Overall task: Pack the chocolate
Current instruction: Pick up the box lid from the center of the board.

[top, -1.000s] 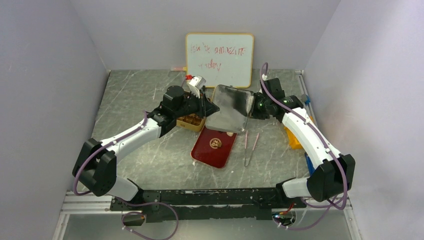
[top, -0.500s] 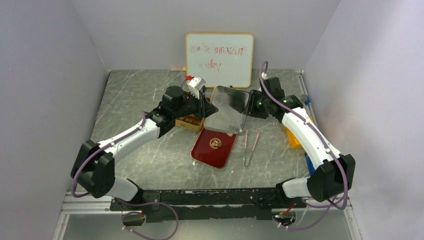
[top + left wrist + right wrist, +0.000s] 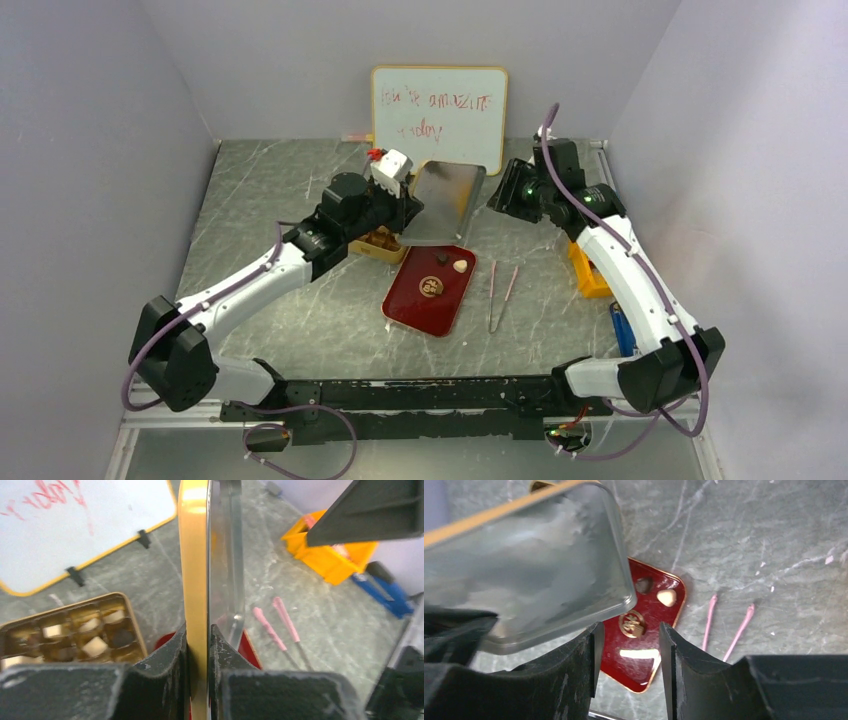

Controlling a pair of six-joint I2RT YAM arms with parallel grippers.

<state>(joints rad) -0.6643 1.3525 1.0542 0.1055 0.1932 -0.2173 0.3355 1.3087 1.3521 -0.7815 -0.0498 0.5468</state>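
Our left gripper [image 3: 199, 642] is clenched on the gold rim of the silver tin [image 3: 447, 198], which we hold up on edge, tilted above the table. Our right gripper [image 3: 628, 640] hangs released, jaws apart, near the tin but clear of it. Below lies the red lid [image 3: 415, 305] with 3 pieces of chocolate [image 3: 667, 597] on it, 1 dark, 1 cream and 1 brown. More fills the gold tray [image 3: 134, 627] beside the left gripper. Pink tweezers [image 3: 492, 295] lie just right of the lid.
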